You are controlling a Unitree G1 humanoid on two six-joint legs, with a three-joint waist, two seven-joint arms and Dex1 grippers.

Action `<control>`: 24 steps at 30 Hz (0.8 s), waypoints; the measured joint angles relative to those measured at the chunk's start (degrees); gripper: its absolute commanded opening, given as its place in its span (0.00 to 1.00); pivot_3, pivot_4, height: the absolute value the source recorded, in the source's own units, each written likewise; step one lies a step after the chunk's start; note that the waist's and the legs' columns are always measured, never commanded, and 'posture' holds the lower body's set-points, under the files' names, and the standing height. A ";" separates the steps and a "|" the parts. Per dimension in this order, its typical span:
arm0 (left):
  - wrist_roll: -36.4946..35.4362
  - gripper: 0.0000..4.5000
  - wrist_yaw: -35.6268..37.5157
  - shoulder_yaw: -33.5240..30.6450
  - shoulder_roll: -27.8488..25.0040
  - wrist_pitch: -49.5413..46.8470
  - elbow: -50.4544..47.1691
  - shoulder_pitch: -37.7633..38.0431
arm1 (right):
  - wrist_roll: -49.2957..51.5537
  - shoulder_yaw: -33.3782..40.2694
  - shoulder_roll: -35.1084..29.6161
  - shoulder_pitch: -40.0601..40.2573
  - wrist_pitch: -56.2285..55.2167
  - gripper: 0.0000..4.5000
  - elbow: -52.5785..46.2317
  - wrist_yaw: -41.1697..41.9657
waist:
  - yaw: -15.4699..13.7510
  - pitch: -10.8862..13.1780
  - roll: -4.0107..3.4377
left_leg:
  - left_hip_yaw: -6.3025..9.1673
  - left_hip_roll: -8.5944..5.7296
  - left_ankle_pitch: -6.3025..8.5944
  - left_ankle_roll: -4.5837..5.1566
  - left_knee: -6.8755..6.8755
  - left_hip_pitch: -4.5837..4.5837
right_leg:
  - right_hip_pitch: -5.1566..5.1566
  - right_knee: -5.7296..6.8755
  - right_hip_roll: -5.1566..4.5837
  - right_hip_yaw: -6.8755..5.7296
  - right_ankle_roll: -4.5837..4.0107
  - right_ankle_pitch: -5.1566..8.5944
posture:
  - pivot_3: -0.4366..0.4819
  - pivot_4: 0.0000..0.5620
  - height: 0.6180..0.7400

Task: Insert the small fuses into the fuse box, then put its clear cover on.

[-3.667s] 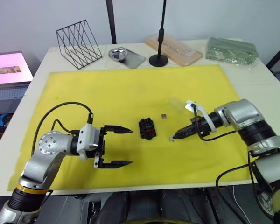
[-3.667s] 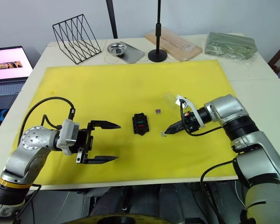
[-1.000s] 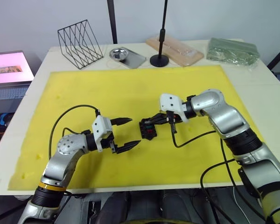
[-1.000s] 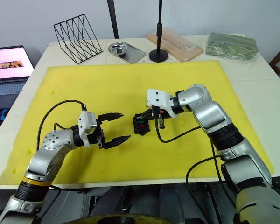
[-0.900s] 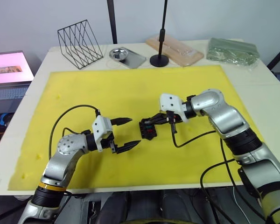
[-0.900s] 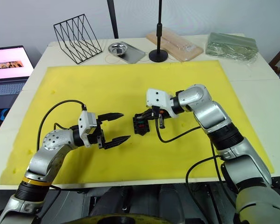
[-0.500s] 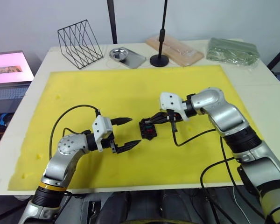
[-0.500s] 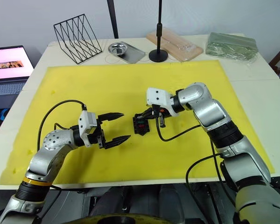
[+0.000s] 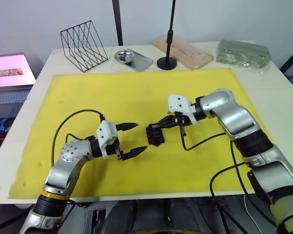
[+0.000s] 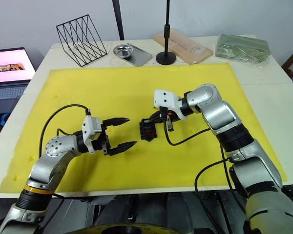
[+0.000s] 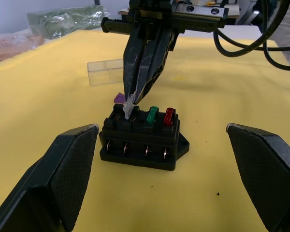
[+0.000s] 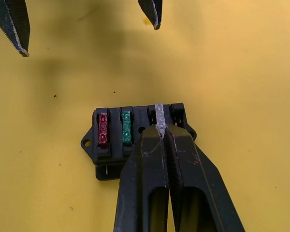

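At the middle of the yellow mat point(image 9: 136, 97) on the worktop, our right gripper point(image 12: 160, 129) stays pinched shut on the greyish clear fuse point(image 12: 159, 114), its tip now at the third slot of the fuse box point(image 11: 142, 140); a few seconds ago it held that fuse well off to the right; so two fuses (red point(image 11: 169, 116) and green point(image 11: 152, 115)) are seated, the purple fuse point(image 11: 119, 97) and clear cover point(image 11: 105, 72) wait behind; our left gripper point(image 9: 132, 139) hangs wide open and empty just beside the box.
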State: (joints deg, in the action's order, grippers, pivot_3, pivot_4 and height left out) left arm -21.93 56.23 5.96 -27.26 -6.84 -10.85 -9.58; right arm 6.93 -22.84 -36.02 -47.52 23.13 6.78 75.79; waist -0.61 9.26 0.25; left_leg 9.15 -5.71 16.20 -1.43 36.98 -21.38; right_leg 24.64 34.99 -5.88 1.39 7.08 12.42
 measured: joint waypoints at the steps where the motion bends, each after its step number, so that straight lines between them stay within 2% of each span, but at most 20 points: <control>1: 0.00 1.00 -0.01 0.00 0.00 -0.01 0.00 0.00 | -0.01 0.00 0.06 0.00 0.00 0.01 0.01 0.02 | 0.00 0.00 0.00 | 0.00 0.00 -0.01 -0.02 0.00 0.00 | 0.00 0.00 0.00 0.00 0.00 0.00 | 0.48 0.27 1.00; 24: 0.01 1.00 -0.25 0.00 -0.02 -0.15 0.00 0.00 | -2.28 -0.46 1.14 0.09 -4.07 0.01 2.74 0.48 | 0.03 0.00 0.00 | 0.00 0.00 -0.01 -0.02 0.00 0.01 | 0.00 0.01 0.00 0.00 0.00 0.00 | 0.48 0.27 1.00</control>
State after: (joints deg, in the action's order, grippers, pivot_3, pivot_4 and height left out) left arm -21.93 55.98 5.96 -27.27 -6.99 -10.85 -9.58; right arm 4.66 -23.31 -34.87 -47.43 19.06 9.52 76.26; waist -0.58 9.26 0.25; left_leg 9.16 -5.71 16.19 -1.45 36.98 -21.37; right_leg 24.64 35.00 -5.88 1.40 7.07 12.42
